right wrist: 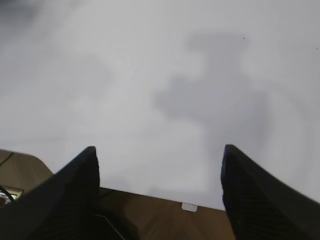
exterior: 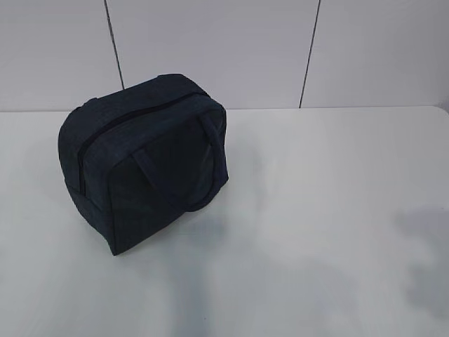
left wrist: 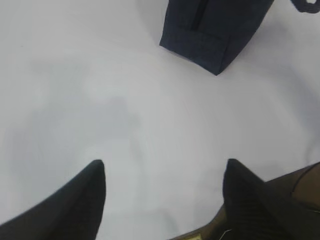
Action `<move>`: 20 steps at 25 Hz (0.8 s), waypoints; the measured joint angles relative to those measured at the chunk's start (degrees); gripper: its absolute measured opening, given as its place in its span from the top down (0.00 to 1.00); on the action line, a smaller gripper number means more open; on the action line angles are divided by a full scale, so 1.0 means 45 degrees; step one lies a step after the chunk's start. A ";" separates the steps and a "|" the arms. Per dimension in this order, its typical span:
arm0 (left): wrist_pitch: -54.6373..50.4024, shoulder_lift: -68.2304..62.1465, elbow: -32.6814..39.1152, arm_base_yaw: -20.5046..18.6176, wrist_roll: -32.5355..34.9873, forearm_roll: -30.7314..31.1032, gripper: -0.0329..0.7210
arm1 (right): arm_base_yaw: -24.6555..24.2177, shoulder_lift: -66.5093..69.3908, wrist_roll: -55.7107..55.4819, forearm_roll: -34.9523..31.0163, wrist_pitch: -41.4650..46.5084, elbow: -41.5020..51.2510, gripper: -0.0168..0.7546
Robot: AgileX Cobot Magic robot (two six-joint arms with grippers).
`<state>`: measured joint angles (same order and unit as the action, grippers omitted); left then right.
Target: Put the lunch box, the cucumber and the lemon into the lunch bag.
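I see the white table point(exterior: 316, 232) first, then the dark navy lunch bag point(exterior: 144, 165) standing on its left half, zipper shut; I can read no label or writing on it. My left gripper point(left wrist: 164, 167) hangs wide apart and empty, the bag's corner well ahead. My right gripper point(right wrist: 159, 152) is spread wide too, over bare tabletop at the table's edge.

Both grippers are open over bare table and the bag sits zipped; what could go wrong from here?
1. The boxy dark navy fabric lunch bag looks zipped; packing is blocked until it is opened.
2. No lunch box, cucumber or lemon shows in any view.
3. The open left gripper might push the soft bag rather than catch the zipper.
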<state>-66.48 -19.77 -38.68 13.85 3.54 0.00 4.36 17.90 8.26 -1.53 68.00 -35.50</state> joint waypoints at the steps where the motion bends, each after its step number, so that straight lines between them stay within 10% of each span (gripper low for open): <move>1: 0.0073 0.0252 0.0334 0.0000 0.0000 0.0000 0.25 | 0.0000 -0.0265 -0.0035 0.0090 0.0000 0.0292 0.23; 20: 0.0659 0.0825 0.1881 0.0000 -0.0029 -0.0152 0.27 | 0.0000 -0.0757 -0.0082 0.0408 -0.0557 0.1535 0.23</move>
<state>-63.52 -16.06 -30.21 13.85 3.41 -0.68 4.36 14.49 7.89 0.31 65.49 -28.59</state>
